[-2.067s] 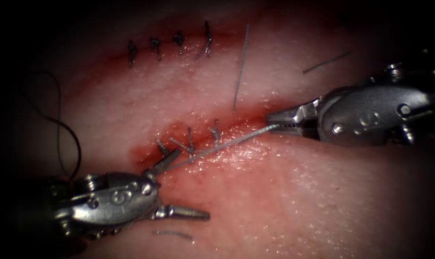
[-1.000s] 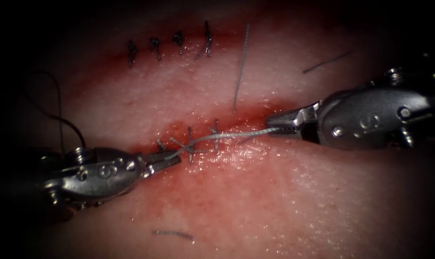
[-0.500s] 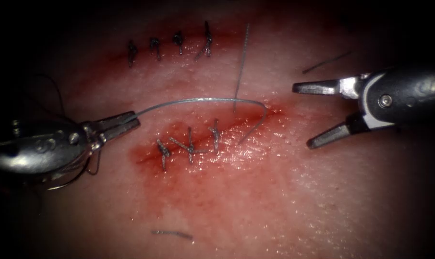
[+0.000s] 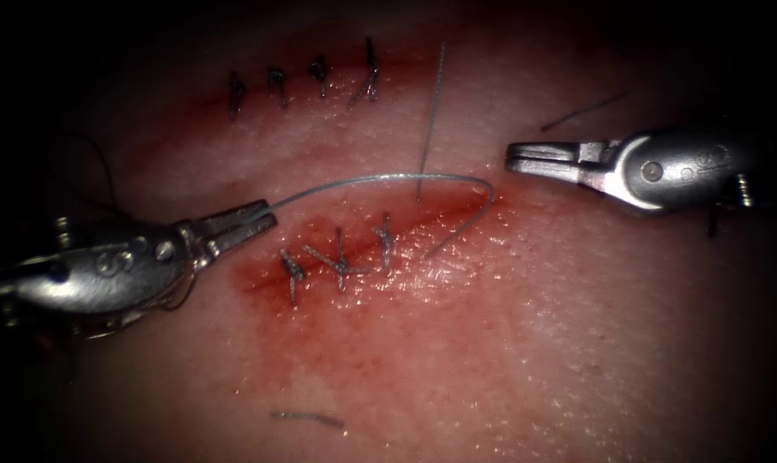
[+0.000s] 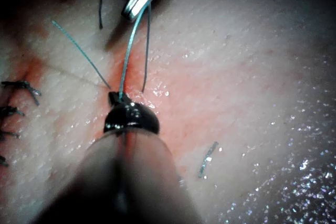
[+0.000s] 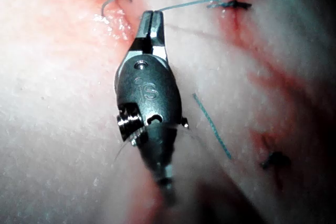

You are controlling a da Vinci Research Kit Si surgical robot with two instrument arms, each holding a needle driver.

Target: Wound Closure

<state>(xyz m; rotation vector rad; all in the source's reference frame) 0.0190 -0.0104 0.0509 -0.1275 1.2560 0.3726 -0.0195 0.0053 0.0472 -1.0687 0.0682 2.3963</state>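
In the endoscope view the left tool (image 4: 249, 225) sits left of the cut (image 4: 380, 244), jaws closed on the thread (image 4: 380, 177), which arches over the three stitches (image 4: 339, 257) and drops into the tissue (image 4: 508, 343) at the cut's right end. The right tool (image 4: 526, 160) hangs above and right of that end, jaws together and gripping nothing, the thread passing just beside its tip. A thin curved wire under the left tool may be the needle; I cannot be sure. In the left wrist view the left tool (image 5: 116, 98) pinches the thread (image 5: 130, 51) at its tip. In the right wrist view the right tool (image 6: 152, 24) is closed and empty. By my judgement, good handling here means gentle, even tension along the cut, so the stitch does not tear the edge.
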